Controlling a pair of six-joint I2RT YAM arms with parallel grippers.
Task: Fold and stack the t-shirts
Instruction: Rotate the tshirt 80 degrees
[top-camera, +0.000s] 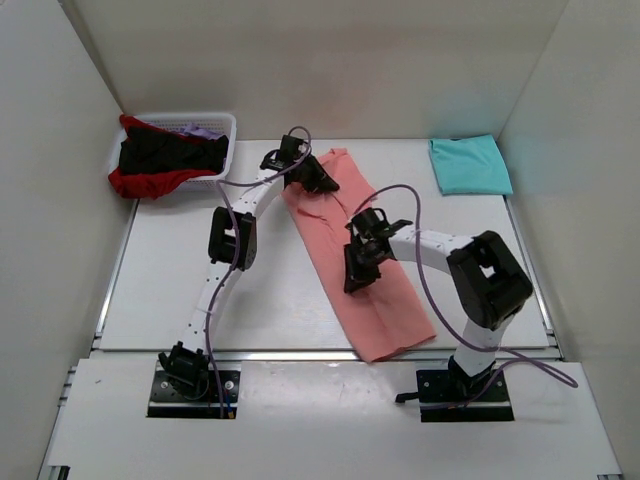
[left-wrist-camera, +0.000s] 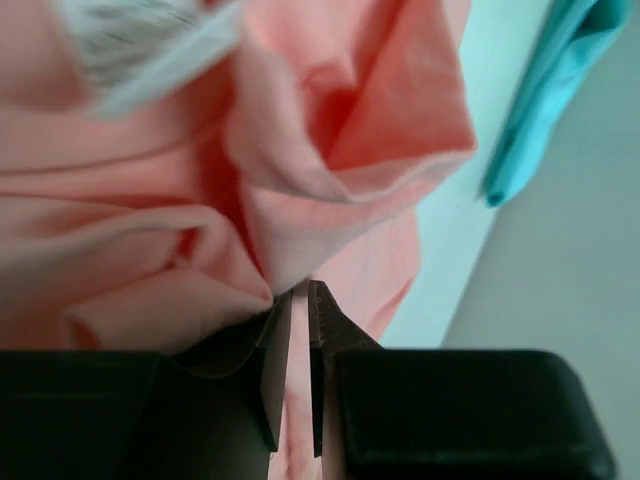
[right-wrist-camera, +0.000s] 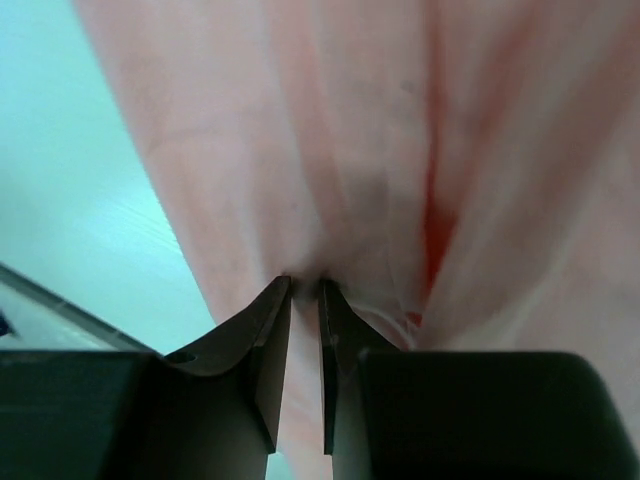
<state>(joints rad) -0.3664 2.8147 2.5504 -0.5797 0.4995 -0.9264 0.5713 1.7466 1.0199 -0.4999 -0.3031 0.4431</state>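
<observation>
Black fingers of the left gripper fill the bottom of the left wrist view. Its jaws are drawn almost together, with the salmon-pink t-shirt showing through the narrow slot between them, and the cloth bunches into soft ridges just past the tips. The right gripper looks much the same in its own wrist view: the jaws are slightly open at the same shirt, and pink cloth shows in the slim gap and hangs in long creases beyond. From above, the shirt lies as a long diagonal band across the bench, running from the far middle down to the near right edge. The left gripper is at its far end and the right gripper is near its middle. A turquoise t-shirt lies folded flat at the far right corner, well apart from the pink one. At the far left corner stands a white slatted basket holding a black garment. A red garment spills over its near rim, and a bit of lilac cloth shows at the back.
</observation>
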